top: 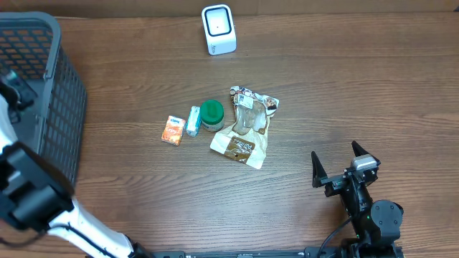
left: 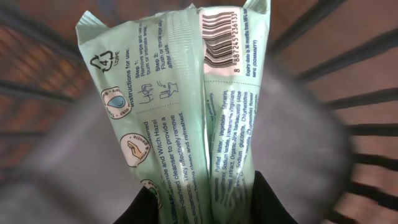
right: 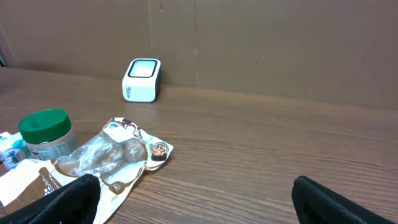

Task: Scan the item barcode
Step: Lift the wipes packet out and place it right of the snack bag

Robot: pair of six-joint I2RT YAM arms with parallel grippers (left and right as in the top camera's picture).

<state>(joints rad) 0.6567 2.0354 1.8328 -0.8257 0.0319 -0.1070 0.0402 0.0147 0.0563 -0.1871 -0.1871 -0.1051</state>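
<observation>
In the left wrist view, my left gripper (left: 208, 204) is shut on the lower end of a pale green wipes packet (left: 174, 106). The packet stands up from the jaws, and its barcode (left: 219, 34) shows at the top right, facing the camera. Dark basket mesh (left: 367, 118) lies blurred behind it. Overhead, the left arm (top: 16, 92) reaches into the grey basket (top: 64, 107), and the packet is hidden there. The white scanner (top: 218, 29) stands at the far middle of the table, also in the right wrist view (right: 142, 79). My right gripper (top: 334, 150) rests open and holds nothing near the front right.
Mid-table lie an orange packet (top: 172, 130), a small blue-white packet (top: 193, 120), a green-lidded jar (top: 211, 113) and a clear-and-brown pouch (top: 245, 132). The jar (right: 43, 134) and pouch (right: 109, 158) lie ahead-left of my right gripper (right: 196, 199). A cardboard wall (right: 261, 43) backs the table.
</observation>
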